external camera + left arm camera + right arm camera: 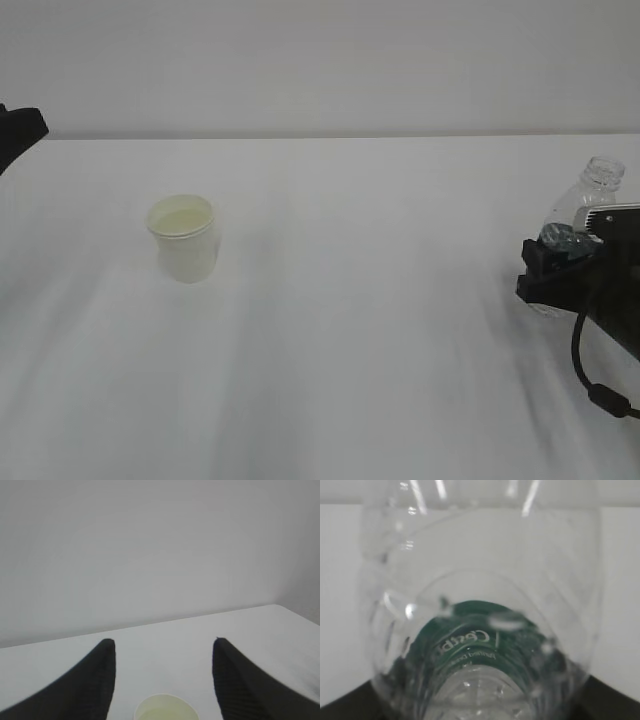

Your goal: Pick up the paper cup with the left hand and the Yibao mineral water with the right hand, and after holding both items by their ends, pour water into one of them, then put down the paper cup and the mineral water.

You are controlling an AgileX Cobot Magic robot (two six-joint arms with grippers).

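Observation:
The paper cup [184,238] stands upright on the white table [360,330], left of the middle; its inside looks pale yellowish. In the left wrist view its rim [166,710] shows at the bottom edge, between and below the fingers. My left gripper [163,641] is open and empty. In the exterior view only a black part of the left arm [20,128] shows at the left edge. My right gripper [558,262] is shut on the Yibao mineral water [588,198], which leans with its open neck up and right. The bottle [480,630] fills the right wrist view, between the right gripper's [477,707] jaws.
A plain white wall [320,60] rises behind the table's far edge. A black cable [600,385] hangs from the right arm near the table's right side. Nothing else stands on the table.

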